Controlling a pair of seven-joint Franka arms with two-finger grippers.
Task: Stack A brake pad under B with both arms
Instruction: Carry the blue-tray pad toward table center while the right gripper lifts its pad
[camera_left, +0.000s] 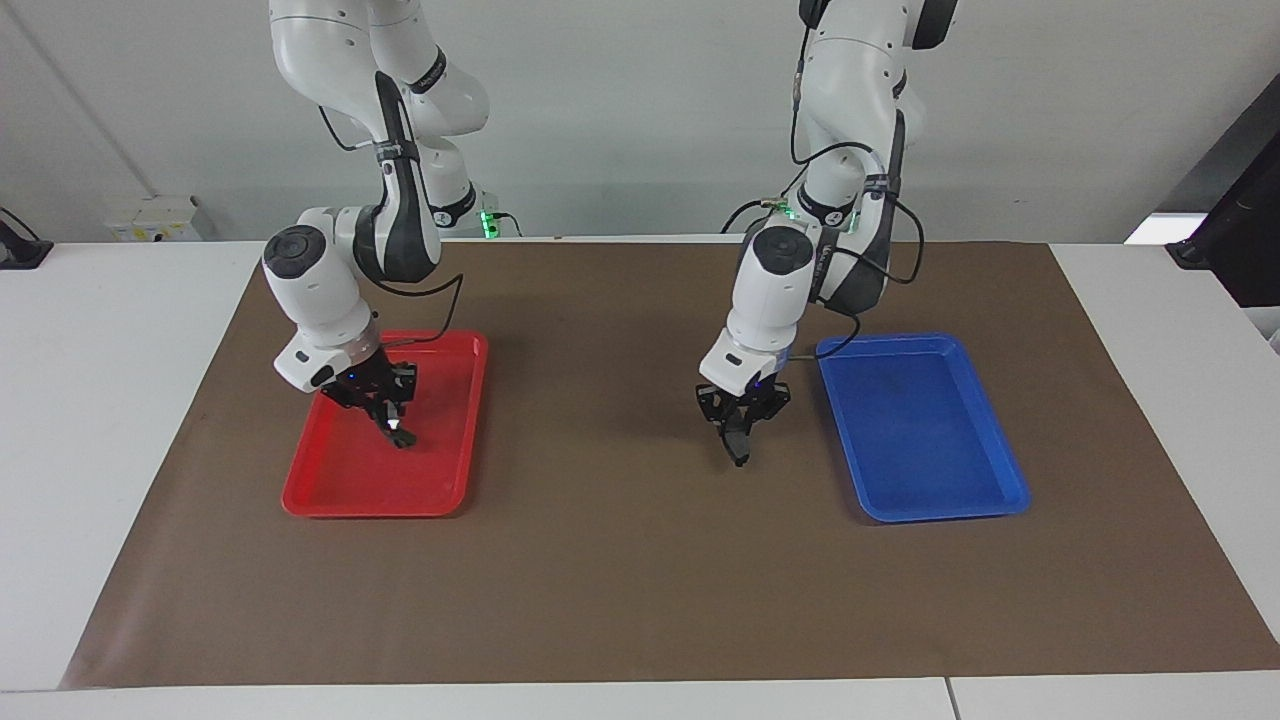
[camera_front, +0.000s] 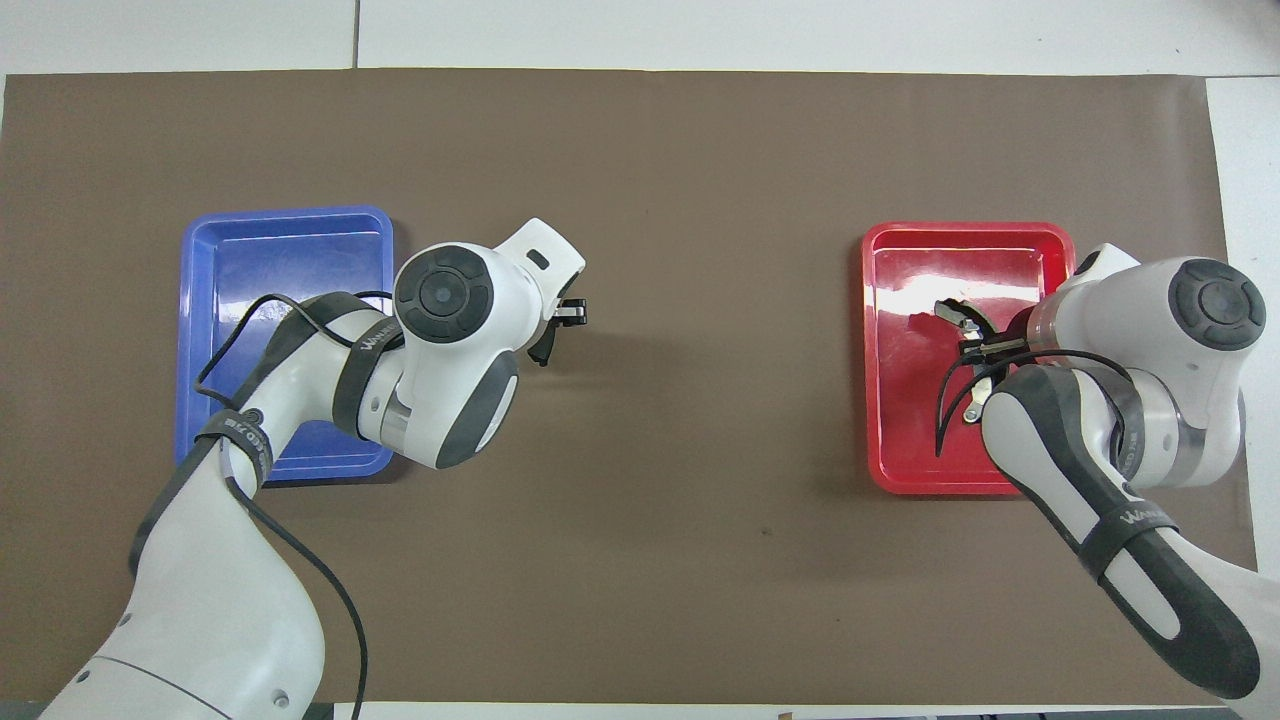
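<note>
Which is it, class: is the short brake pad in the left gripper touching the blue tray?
Apart. The facing view shows the A brake pad hanging from the left gripper over the brown mat, with mat showing between it and the blue tray.

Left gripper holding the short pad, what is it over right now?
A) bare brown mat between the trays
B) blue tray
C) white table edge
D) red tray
A: the left gripper with the A brake pad hangs over the brown mat, clear of the blue tray.

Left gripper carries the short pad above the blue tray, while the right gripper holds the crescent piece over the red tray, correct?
Not quite: the left gripper carries the short pad above the brown mat, beside the blue tray, as the facing view shows. The rest stands.
</note>
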